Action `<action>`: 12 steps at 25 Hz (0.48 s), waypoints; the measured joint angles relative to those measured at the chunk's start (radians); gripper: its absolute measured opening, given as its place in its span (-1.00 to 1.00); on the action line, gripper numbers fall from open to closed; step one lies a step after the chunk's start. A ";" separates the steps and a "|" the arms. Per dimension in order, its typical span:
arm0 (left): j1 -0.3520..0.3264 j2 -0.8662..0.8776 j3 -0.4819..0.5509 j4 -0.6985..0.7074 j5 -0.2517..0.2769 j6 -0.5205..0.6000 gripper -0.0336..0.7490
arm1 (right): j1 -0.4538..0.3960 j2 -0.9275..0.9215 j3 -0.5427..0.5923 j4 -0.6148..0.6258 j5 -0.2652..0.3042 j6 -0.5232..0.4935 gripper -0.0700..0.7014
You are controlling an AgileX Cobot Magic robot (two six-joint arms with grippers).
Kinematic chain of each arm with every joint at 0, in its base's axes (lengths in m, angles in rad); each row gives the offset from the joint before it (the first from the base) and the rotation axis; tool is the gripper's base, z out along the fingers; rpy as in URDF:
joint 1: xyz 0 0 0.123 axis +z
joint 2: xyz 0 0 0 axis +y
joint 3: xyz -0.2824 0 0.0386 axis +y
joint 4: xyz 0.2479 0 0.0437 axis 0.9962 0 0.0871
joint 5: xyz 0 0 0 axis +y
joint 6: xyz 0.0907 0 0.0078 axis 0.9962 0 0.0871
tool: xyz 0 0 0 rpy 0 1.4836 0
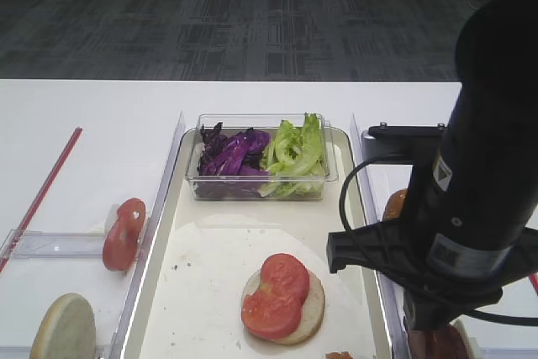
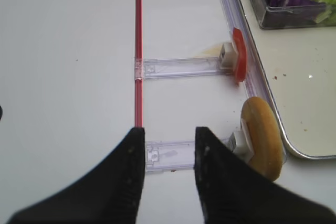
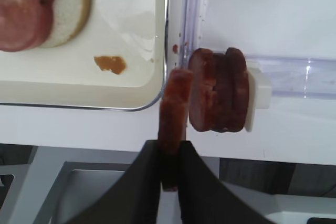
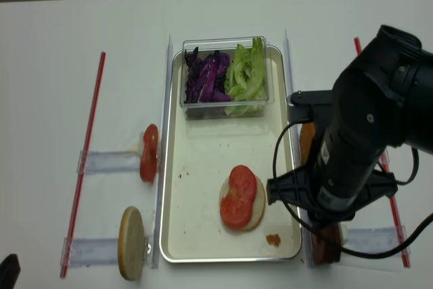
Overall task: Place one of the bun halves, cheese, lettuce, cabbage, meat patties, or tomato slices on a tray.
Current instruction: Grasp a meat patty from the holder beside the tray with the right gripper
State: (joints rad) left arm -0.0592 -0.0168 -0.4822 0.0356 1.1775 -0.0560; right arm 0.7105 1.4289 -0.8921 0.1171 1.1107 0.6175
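My right gripper (image 3: 169, 145) is shut on a reddish-brown meat patty (image 3: 175, 103), held edge-on just off the cream tray's (image 3: 131, 95) near right corner. More meat patties (image 3: 220, 90) stand in a clear holder beside it. On the tray a bun half (image 1: 307, 313) carries tomato slices (image 1: 276, 296). A clear box holds purple cabbage (image 1: 231, 153) and green lettuce (image 1: 294, 149). My left gripper (image 2: 169, 132) hangs open over the table left of the tray, near another bun half (image 2: 260, 135) and a tomato slice (image 2: 239, 53). Cheese is out of view.
Clear plastic rails (image 4: 164, 140) run along both long sides of the tray. A red strip (image 2: 138, 51) crosses clear holder strips (image 2: 178, 67) on the left. A brown sauce spot (image 3: 110, 64) marks the tray. A tan-orange piece (image 4: 306, 140) sits partly hidden behind my right arm.
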 joint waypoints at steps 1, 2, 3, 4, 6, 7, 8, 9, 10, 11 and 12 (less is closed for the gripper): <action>0.000 0.000 0.000 0.000 0.000 0.000 -0.34 | 0.000 -0.002 -0.002 0.000 0.000 -0.002 -0.52; 0.000 0.000 0.000 0.000 0.000 0.000 -0.34 | 0.000 -0.002 -0.006 0.002 -0.002 -0.004 -0.52; 0.000 0.000 0.000 0.000 0.000 0.000 -0.34 | 0.000 -0.002 -0.006 0.006 -0.007 -0.009 -0.52; 0.000 0.000 0.000 0.000 0.000 0.000 -0.34 | 0.000 -0.002 -0.006 0.012 -0.014 -0.013 -0.52; 0.000 0.000 0.000 0.000 0.000 0.000 -0.34 | 0.000 -0.002 -0.006 0.027 -0.034 -0.021 -0.52; 0.000 0.000 0.000 0.000 0.000 0.000 -0.34 | 0.000 -0.002 -0.006 0.035 -0.046 -0.027 -0.52; 0.000 0.000 0.000 0.000 0.000 0.000 -0.34 | 0.000 -0.002 -0.006 0.047 -0.062 -0.034 -0.52; 0.000 0.000 0.000 0.000 0.000 0.000 -0.34 | 0.000 -0.002 -0.006 0.054 -0.077 -0.042 -0.52; 0.000 0.000 0.000 0.000 0.000 0.000 -0.34 | 0.000 -0.002 -0.006 0.065 -0.091 -0.050 -0.52; 0.000 0.000 0.000 0.000 0.000 0.000 -0.34 | 0.000 -0.002 -0.006 0.078 -0.105 -0.061 -0.52; 0.000 0.000 0.000 0.000 0.000 0.000 -0.34 | 0.000 -0.002 -0.006 0.088 -0.120 -0.067 -0.52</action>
State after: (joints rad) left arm -0.0592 -0.0168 -0.4822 0.0356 1.1775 -0.0560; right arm 0.7105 1.4269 -0.8986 0.2049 0.9909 0.5508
